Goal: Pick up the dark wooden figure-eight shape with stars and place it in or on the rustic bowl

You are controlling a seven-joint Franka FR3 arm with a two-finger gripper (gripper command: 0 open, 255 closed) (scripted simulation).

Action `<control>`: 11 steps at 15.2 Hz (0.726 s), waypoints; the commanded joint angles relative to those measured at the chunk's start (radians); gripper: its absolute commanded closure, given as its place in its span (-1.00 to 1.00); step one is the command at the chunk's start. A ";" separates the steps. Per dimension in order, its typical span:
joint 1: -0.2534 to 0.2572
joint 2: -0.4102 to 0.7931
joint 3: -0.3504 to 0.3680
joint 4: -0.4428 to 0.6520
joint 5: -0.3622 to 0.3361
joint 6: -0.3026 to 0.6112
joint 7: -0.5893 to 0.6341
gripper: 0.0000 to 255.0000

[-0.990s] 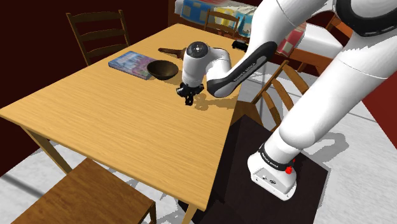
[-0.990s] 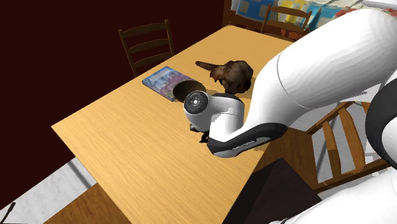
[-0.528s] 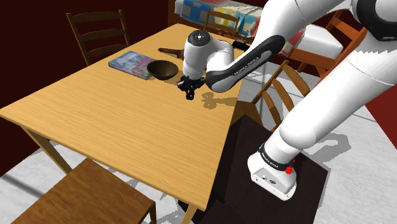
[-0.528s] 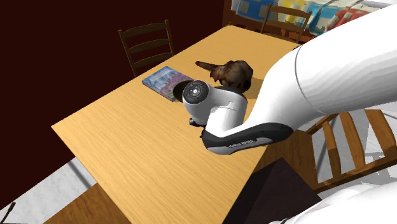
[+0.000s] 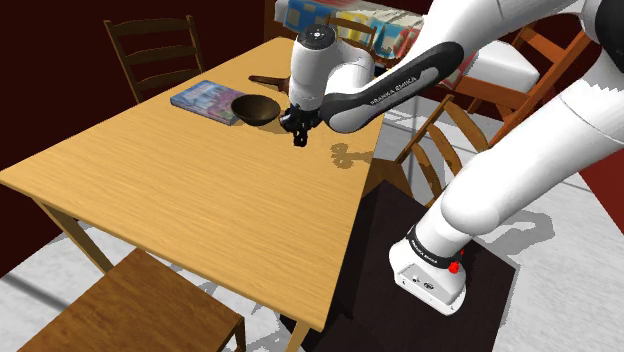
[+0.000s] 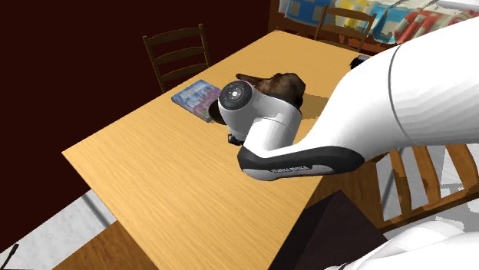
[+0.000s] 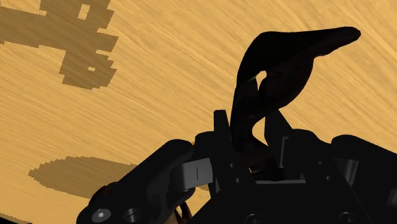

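Observation:
The dark figure-eight shape (image 7: 280, 70) sticks out from between my black fingers, tilted, above the wooden table (image 7: 159, 95). My gripper (image 5: 299, 132) is shut on it and hangs above the tabletop, just to the shoulder view's right of the dark rustic bowl (image 5: 255, 108). In the second exterior view the white wrist hides most of the bowl (image 6: 213, 110), and of the hand only a dark bit shows under the wrist.
A colourful book (image 5: 207, 100) lies beside the bowl on its far side from the gripper. A brown lumpy object (image 6: 280, 86) sits further back on the table. Wooden chairs (image 5: 150, 50) stand around the table (image 5: 180, 190); the stand (image 5: 420, 270) is at the lower right.
The gripper has risen from the tabletop with the shape in it and moved almost straight up in the shoulder view, closer to the bowl.

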 commanded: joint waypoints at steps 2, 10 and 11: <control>0.012 -0.033 -0.007 0.012 0.040 -0.038 -0.042 1.00; -0.017 0.132 -0.027 0.214 0.019 -0.067 -0.086 1.00; -0.022 0.168 -0.030 0.254 0.013 -0.070 -0.091 1.00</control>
